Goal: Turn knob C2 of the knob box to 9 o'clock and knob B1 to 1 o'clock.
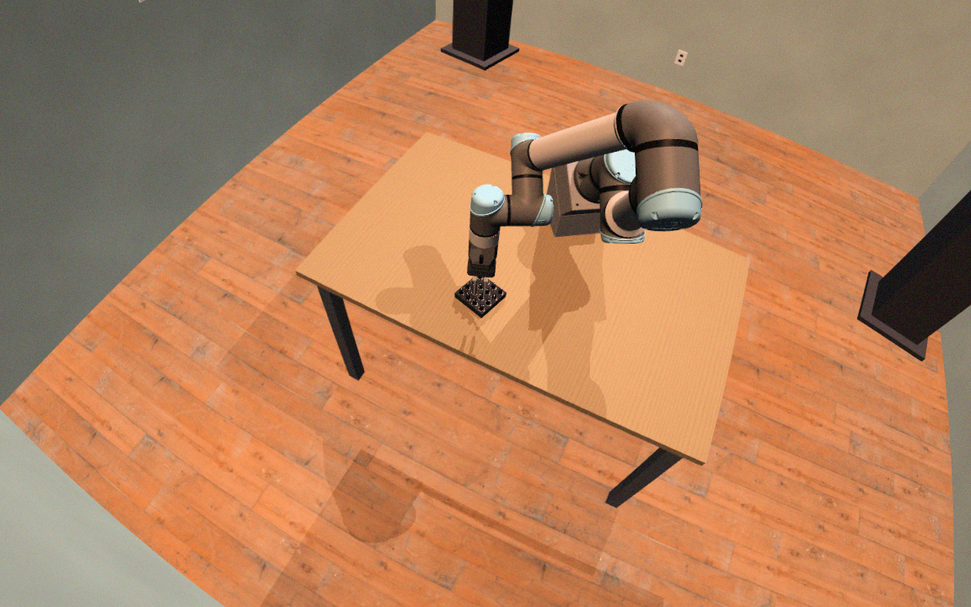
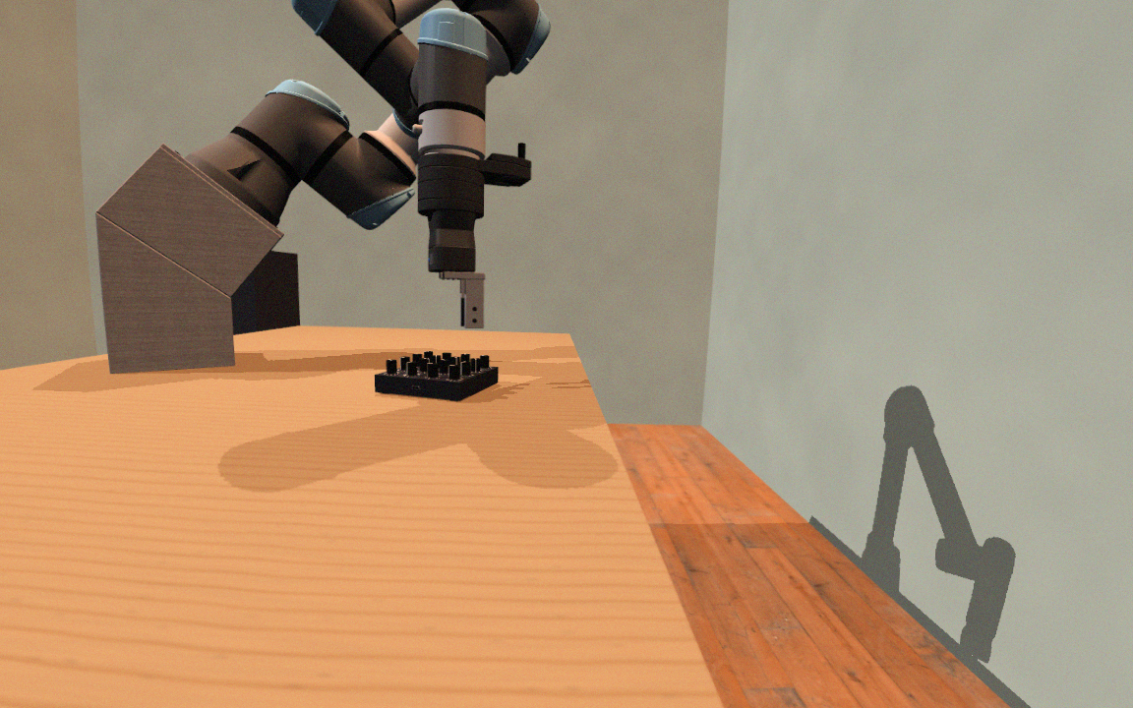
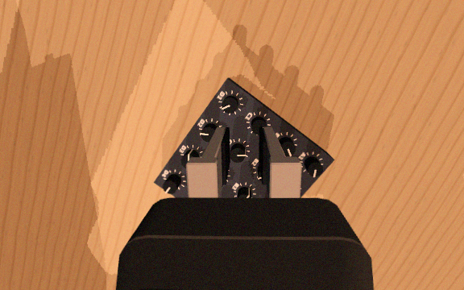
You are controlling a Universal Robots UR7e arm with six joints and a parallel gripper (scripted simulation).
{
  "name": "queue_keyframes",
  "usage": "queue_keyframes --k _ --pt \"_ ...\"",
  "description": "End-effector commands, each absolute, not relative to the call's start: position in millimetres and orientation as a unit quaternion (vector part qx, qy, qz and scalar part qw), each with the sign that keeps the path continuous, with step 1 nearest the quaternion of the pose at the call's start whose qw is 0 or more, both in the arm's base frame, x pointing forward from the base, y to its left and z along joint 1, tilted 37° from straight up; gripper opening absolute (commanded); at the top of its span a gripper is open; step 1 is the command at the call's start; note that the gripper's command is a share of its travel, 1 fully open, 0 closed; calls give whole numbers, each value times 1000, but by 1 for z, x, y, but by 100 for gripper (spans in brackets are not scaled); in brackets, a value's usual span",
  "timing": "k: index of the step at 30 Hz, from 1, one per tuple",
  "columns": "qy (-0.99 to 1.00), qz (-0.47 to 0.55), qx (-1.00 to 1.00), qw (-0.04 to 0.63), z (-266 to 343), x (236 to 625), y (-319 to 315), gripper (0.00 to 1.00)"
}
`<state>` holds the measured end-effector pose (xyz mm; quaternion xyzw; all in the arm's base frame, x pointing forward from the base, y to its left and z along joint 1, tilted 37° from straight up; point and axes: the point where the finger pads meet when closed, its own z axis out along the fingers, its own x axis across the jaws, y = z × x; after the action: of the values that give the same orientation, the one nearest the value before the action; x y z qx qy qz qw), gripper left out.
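One knob box (image 2: 435, 380) sits on the bench (image 2: 289, 528) near its edge. One claw (image 3: 243, 151) hangs above it, partly open, two fingers holding nothing. Nine knobs show under it.

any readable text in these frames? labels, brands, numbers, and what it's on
Nothing reads clearly.
Knob box: small white name labels sit beside each knob in the wrist view, but they are skewed and too blurred to quote.
Top and exterior views: the box is too small to show labels.
Arm, gripper, table: no markings visible.
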<state>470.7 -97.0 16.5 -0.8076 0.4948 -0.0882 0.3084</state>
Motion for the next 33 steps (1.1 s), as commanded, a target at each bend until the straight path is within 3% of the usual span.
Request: queue_keyframes --k 1,33 --pt "557 -66 -767 311 18 472 -99 46" --pt "839 78 -441 308 19 466 -106 46"
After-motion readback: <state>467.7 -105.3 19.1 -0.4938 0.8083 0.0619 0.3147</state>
